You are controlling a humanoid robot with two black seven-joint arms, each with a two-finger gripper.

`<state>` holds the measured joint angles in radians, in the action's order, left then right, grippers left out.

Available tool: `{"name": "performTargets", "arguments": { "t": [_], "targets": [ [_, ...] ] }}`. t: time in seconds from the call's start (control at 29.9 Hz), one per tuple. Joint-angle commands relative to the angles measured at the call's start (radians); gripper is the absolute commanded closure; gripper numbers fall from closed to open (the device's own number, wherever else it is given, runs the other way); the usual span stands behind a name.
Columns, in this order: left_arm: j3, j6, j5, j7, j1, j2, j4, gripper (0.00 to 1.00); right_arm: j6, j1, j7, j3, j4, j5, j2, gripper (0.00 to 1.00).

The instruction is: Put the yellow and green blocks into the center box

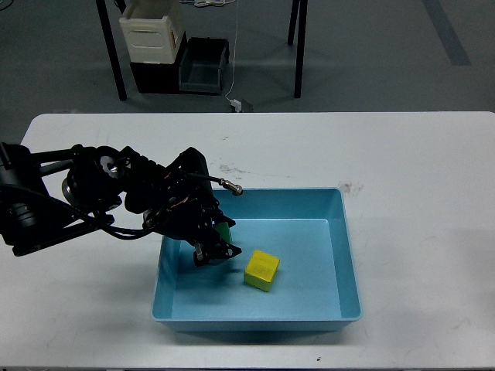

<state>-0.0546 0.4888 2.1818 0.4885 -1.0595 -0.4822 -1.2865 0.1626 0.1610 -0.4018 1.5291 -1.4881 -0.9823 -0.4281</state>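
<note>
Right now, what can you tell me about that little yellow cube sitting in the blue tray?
The yellow block is a small, plain, bright cube with a matt, smooth look. It rests flat on the floor of the light-blue tray, near the middle, turned slightly askew to the walls. It touches only the tray floor. The left gripper hangs just to its left, apart from it.

This is looking like a lab or test room. A plain white table [402,154] is standing on grey floor [371,62]. Beyond the table, a cream crate [152,32] is sitting beside a dark bin [203,66], between black legs [112,54], with a cable [234,69] hanging nearby.
</note>
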Motion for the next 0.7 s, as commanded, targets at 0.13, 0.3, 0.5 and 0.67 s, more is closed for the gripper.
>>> {"name": "performTargets", "arguments": {
  "t": [0.13, 0.3, 0.5, 0.67],
  "targets": [
    [-0.021, 0.000, 0.000, 0.000, -0.004, 0.054, 0.042, 0.00, 0.005, 0.000, -0.012, -0.035, -0.006, 0.001, 0.008, 0.00],
    [-0.224, 0.000, -0.231, 0.000, 0.019, 0.057, 0.019, 0.00, 0.020, -0.027, -0.016, -0.058, -0.029, 0.016, 0.064, 0.00],
    [-0.535, 0.000, -0.808, 0.000, 0.229, 0.054, 0.012, 0.00, 0.052, -0.103, 0.087, -0.095, -0.023, 0.290, 0.158, 0.00],
    [-0.752, -0.006, -1.123, 0.000, 0.444, 0.045, -0.002, 0.00, 0.067, -0.112, 0.185, -0.095, -0.020, 0.632, 0.215, 0.00]
  ]
}}
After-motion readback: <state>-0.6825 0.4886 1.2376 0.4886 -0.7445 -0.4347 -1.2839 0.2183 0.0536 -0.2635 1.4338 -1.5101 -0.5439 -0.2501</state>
